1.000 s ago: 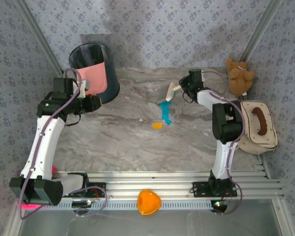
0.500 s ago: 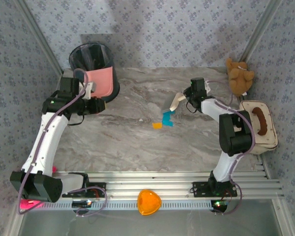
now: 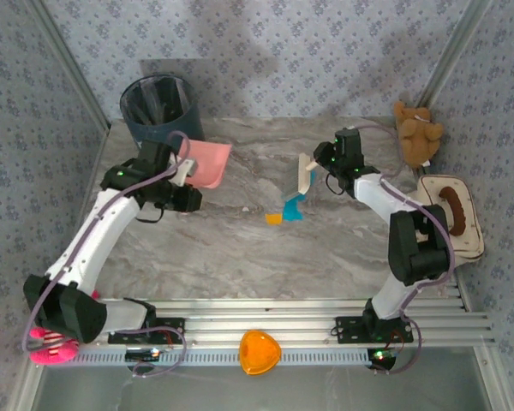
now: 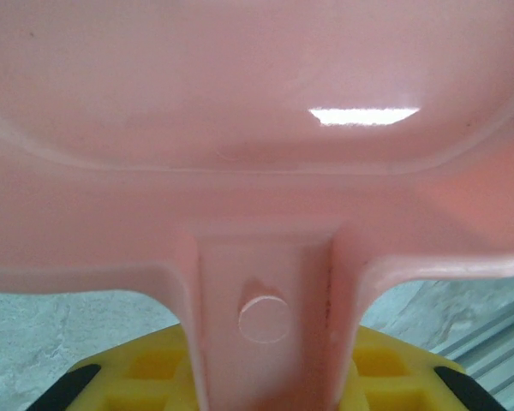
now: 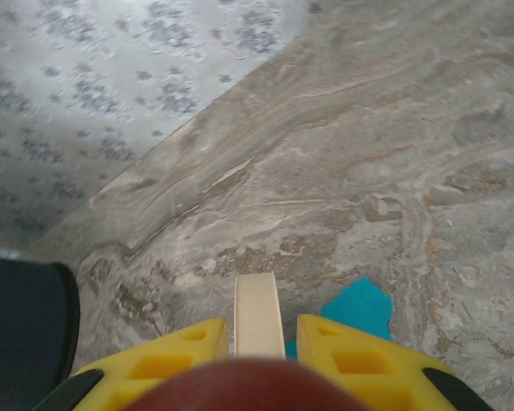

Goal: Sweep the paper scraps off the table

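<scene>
The right gripper (image 3: 319,164) pinches a cream brush (image 3: 306,174) beside the cyan and orange paper scraps (image 3: 289,208) on the grey marbled desk (image 3: 240,248), seemingly poised to push them toward the pink plastic dustpan (image 3: 210,161) (the left gripper (image 3: 184,171) clamps its handle).

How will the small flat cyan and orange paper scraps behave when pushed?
Thin and flat on the marble-patterned table, the paper scraps are probably light, apt to slide or flutter. The cyan pieces look overlapped, so may move together; the orange bit beside them might slip past.
</scene>
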{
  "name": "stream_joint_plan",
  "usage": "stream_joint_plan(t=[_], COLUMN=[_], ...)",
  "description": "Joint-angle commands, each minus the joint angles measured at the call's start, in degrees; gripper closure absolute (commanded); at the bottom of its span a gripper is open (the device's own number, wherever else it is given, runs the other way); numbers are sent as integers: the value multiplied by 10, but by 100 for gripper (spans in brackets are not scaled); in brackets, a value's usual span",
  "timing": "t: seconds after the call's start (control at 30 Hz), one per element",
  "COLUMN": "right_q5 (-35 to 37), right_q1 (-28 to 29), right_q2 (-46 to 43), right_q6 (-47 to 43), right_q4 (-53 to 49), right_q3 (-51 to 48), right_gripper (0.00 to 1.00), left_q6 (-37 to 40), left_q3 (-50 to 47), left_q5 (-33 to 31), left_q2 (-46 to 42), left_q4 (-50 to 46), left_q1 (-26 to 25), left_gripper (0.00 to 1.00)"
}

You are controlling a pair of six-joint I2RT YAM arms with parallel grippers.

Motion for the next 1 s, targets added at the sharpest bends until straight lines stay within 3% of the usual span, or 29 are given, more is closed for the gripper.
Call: stream_joint_plan(t=[0.0, 0.2, 0.4, 0.97], right_q5=[-33, -14, 28, 108], right_q1=[1, -2, -4, 37], right_q2=[-45, -100, -131, -122], right_q6=[-116, -247, -338, -432], right_q4=[30, 14, -44, -94], right_q3=[6, -21, -29, -35], right_gripper=[100, 100, 100, 100], left_q6=[41, 72, 105, 145], left_q3=[7, 32, 47, 48], left_q5=[-53, -115, -113, -110], left_q2=[30, 105, 155, 235], left_q4=[-47, -102, -141, -209], left_q1=[-37, -114, -157, -215], left_gripper=[100, 100, 100, 100])
